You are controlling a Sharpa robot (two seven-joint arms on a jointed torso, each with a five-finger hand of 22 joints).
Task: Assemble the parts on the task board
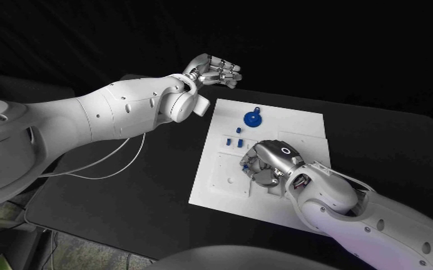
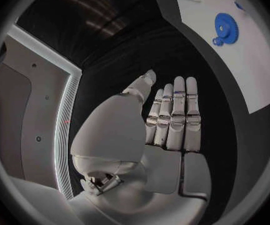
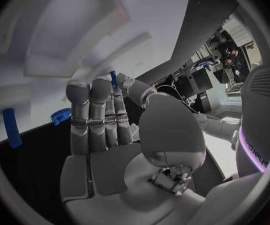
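Head view, task board: the white task board (image 1: 306,126) is seen lying on the black table (image 1: 135,207), near its middle.
Head view, parts: a round blue gear (image 1: 253,119) is seen on the far part of the board; small blue pieces (image 1: 234,141) are seen just nearer than it, beside the right hand.
Head view, left hand: the left hand (image 1: 214,70) is held above the table beyond the board's far left corner, apart from the board; its fingers (image 1: 230,69) are held out nearly straight and nothing is seen in them.
Head view, right hand: the right hand (image 1: 269,162) is lowered onto the middle of the board, back upward, fingers bent down toward the surface; whether anything is gripped cannot be told from here.
Left wrist view, left hand: the fingers (image 2: 179,110) are shown straight and side by side, the thumb set apart, with nothing held; the blue gear (image 2: 226,28) is seen on the board (image 2: 254,75) well beyond the fingertips.
Right wrist view, right hand: the fingers (image 3: 91,110) are shown close together over the board (image 3: 78,35); a small blue part (image 3: 113,78) is seen between a fingertip and the thumb, seemingly pinched.
Right wrist view, other parts: a blue bar (image 3: 11,128) and a blue toothed piece (image 3: 61,116) are seen on the board beside the fingers.
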